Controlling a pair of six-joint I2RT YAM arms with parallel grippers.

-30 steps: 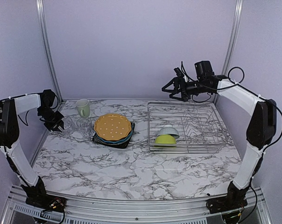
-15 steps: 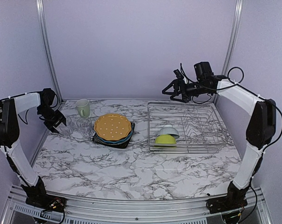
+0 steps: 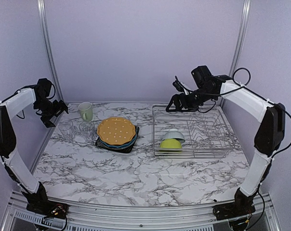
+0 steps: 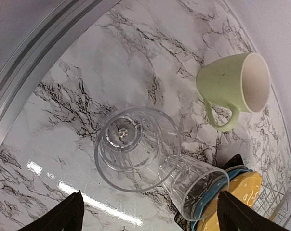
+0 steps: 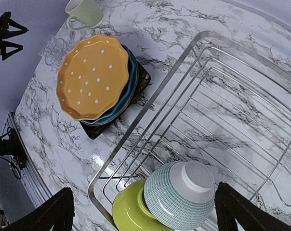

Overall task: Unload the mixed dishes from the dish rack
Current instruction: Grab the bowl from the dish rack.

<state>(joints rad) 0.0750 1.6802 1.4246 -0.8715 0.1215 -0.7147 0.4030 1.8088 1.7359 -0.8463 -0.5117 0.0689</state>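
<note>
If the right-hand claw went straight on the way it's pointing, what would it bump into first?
Probably the small white upturned bowl leaning on the lime green bowl in the silver wire rack; depth is unclear.

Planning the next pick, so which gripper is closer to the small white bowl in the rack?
Right. The right gripper hangs over the dish rack's far left corner, just behind the small white bowl; the left gripper is across the table, above the clear glasses.
</note>
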